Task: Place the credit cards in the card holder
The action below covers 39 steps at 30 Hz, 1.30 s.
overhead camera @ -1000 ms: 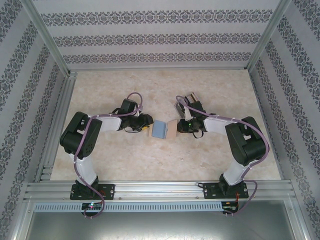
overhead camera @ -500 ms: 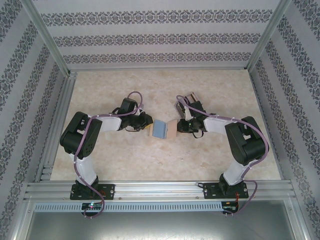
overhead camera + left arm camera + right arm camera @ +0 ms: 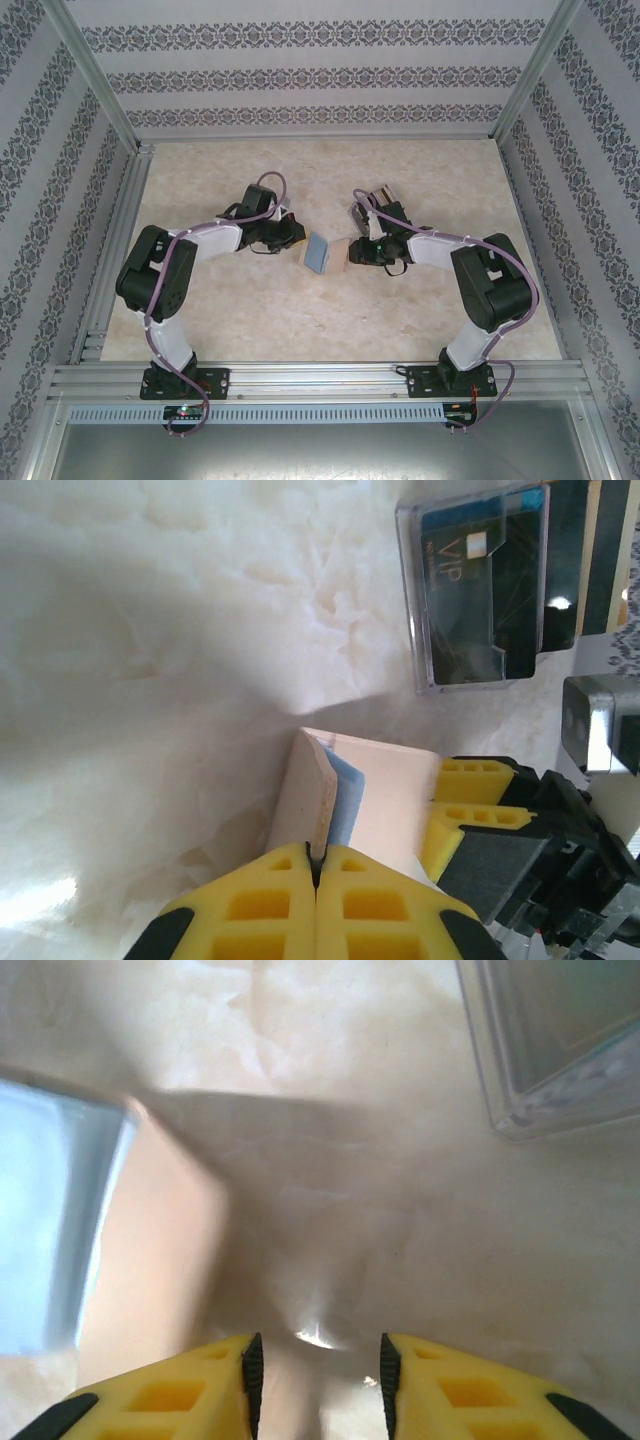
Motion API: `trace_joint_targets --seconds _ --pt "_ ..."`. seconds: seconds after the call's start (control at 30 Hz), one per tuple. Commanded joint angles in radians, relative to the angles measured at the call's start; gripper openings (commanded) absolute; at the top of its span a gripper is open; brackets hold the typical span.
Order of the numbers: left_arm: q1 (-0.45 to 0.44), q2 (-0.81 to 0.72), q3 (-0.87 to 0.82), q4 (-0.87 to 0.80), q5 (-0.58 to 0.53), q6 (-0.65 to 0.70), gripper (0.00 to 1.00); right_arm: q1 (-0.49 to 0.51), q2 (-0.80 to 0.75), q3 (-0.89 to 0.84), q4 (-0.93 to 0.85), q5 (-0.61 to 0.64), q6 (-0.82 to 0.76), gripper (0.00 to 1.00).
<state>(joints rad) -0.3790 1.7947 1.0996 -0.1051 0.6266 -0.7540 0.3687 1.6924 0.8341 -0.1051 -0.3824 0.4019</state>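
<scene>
Since the credit cards are to go into the card holder, you have it standing open, beige with a blue inside, at the centre of the top view. I cannot tell whether its far edge rests on the table. The left gripper has its jaws fully closed on the holder's near edge, leaving the faces free. Just right of the beige holder, the right gripper has its jaws partly apart with only bare table between them. I judge it leaves the carrying to your left arm. The clear box of credit cards lies at the upper right of the left wrist view, a black card still inside.
</scene>
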Motion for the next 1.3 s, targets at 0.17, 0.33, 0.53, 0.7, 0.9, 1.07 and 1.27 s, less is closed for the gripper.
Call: trace_joint_targets --seconds 0.17,0.33,0.53,0.7,0.9,1.07,1.27 --pt "-0.016 -0.104 0.182 -0.449 -0.210 0.219 0.00 -0.034 -0.136 0.016 -0.067 -0.029 -0.004 0.40" --pt "-0.049 -0.066 0.250 -0.543 -0.264 0.233 0.00 -0.027 -0.157 0.058 -0.081 -0.093 0.009 0.41" --pt "-0.068 -0.037 0.266 -0.536 -0.276 0.234 0.00 0.015 -0.138 0.092 -0.084 -0.115 -0.001 0.41" --pt "-0.058 -0.037 0.166 -0.402 -0.239 0.166 0.00 0.022 -0.121 0.093 -0.068 -0.151 0.012 0.41" --pt "-0.042 -0.056 0.053 -0.241 -0.202 0.075 0.00 -0.036 -0.147 0.083 -0.057 -0.133 0.032 0.41" --pt "-0.022 -0.070 -0.014 -0.157 -0.165 0.018 0.00 -0.115 -0.162 0.096 -0.050 -0.153 0.048 0.41" --pt "0.002 -0.108 -0.112 -0.032 -0.160 -0.066 0.00 -0.044 -0.115 0.165 -0.078 -0.231 0.025 0.42"
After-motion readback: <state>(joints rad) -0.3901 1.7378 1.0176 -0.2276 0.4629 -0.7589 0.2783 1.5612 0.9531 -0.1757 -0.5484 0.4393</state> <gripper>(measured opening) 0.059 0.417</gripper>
